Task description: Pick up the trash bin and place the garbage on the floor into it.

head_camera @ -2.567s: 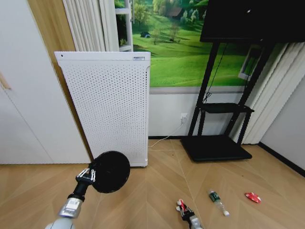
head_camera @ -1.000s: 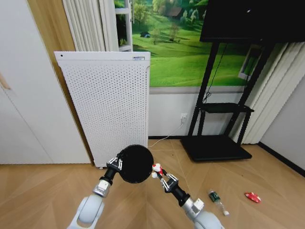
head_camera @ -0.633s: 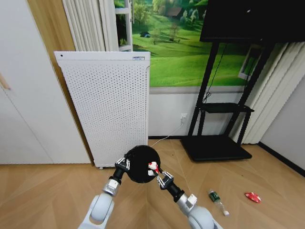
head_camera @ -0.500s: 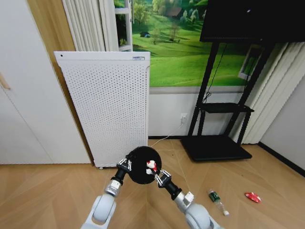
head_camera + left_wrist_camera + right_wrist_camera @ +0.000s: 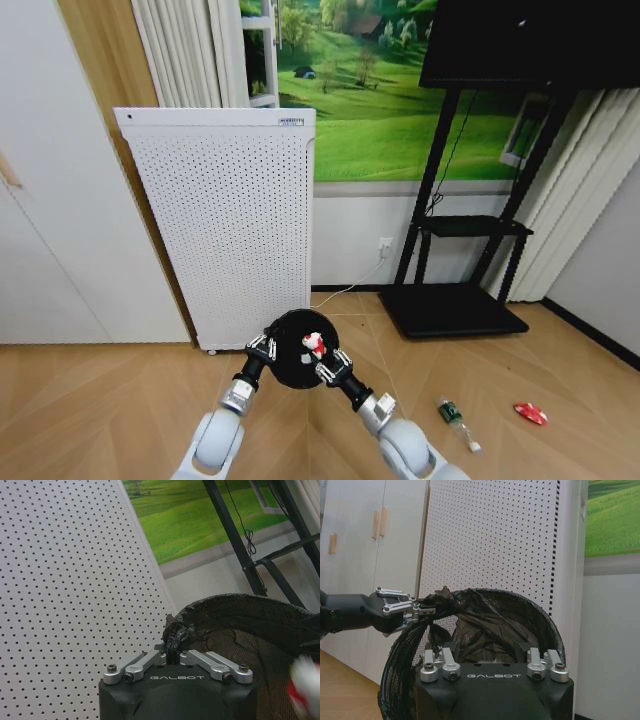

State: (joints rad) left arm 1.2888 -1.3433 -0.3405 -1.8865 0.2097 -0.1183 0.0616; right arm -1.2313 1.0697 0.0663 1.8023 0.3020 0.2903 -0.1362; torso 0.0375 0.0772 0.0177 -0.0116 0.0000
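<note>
above the wood floor (image 5: 120, 400), right claw (image 5: 325, 366) spread over the trash bin (image 5: 290, 355).

"GALBOT" on left claw (image 5: 172, 657) housing; same on right claw (image 5: 492, 656) housing.

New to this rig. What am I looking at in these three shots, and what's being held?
It's a two-armed wheeled robot. The wide shot is from its head camera; the other two are from wrist cameras. The left gripper is pinched on the rim of the trash bin, holding it off the floor. The right gripper is open at the bin's mouth, the red-and-white wrapper over the opening, ungripped. A small bottle and a flattened red piece lie on the wooden floor.
</note>
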